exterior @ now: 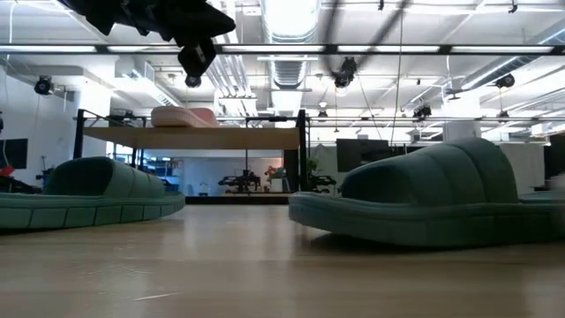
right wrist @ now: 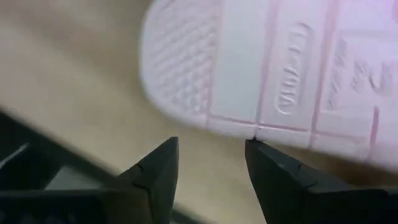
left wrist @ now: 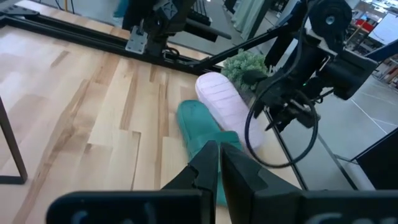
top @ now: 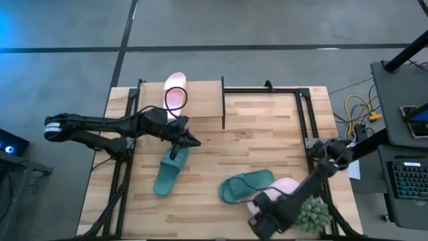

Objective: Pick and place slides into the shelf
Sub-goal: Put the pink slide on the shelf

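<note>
One pale pink slide [top: 175,94] lies on the plank top of the shelf [top: 200,100] at the table's far edge. A teal slide [top: 170,171] lies flat left of centre, and my left gripper [top: 192,141] hovers shut high above its far end. Near the right front, a second teal slide [top: 246,186] lies beside another pink slide [top: 284,189]. My right gripper [right wrist: 211,168] points down, open, over this pink slide's edge [right wrist: 249,127]. A flat face of the slide with embossed marks is turned up at it.
A spiky green potted plant [top: 313,214] stands at the near right corner, close beside my right arm. A black metal frame [top: 304,114] borders the table on its left, far and right sides. Bare wood [top: 261,134] lies between the shelf and the slides.
</note>
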Robot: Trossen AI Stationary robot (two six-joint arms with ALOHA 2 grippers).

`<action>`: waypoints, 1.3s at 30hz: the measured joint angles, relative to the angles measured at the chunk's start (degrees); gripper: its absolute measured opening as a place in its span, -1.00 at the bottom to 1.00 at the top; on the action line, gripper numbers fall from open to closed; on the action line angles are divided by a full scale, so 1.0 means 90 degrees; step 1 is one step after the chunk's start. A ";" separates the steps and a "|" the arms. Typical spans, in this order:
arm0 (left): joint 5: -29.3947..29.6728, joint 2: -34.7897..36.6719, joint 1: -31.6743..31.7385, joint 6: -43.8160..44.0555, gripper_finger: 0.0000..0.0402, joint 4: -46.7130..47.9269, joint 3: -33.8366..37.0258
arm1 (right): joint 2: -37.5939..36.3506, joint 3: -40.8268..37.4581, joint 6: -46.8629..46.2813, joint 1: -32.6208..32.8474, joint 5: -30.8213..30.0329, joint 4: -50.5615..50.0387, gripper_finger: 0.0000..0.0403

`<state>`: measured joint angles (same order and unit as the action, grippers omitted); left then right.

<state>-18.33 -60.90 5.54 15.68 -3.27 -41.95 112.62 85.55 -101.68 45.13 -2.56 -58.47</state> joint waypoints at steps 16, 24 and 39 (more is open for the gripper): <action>0.0000 0.0101 0.0000 -0.0154 -0.98 0.0231 -0.0047 | -0.0046 0.0384 0.1312 -0.1656 -0.0927 -0.1454 -0.12; 0.0001 0.0148 0.0000 -0.0291 -0.98 0.0328 -0.0023 | -0.0041 0.0777 0.1229 -0.1145 -0.0365 -0.1430 -0.12; 0.0044 0.0160 0.0000 -0.0468 -0.98 0.0328 -0.0016 | 0.0676 0.0684 0.0572 -0.0889 0.0513 -0.2461 -0.23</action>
<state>-17.93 -59.46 5.54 11.46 -0.31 -42.10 118.70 91.70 -96.53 37.12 2.05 -80.62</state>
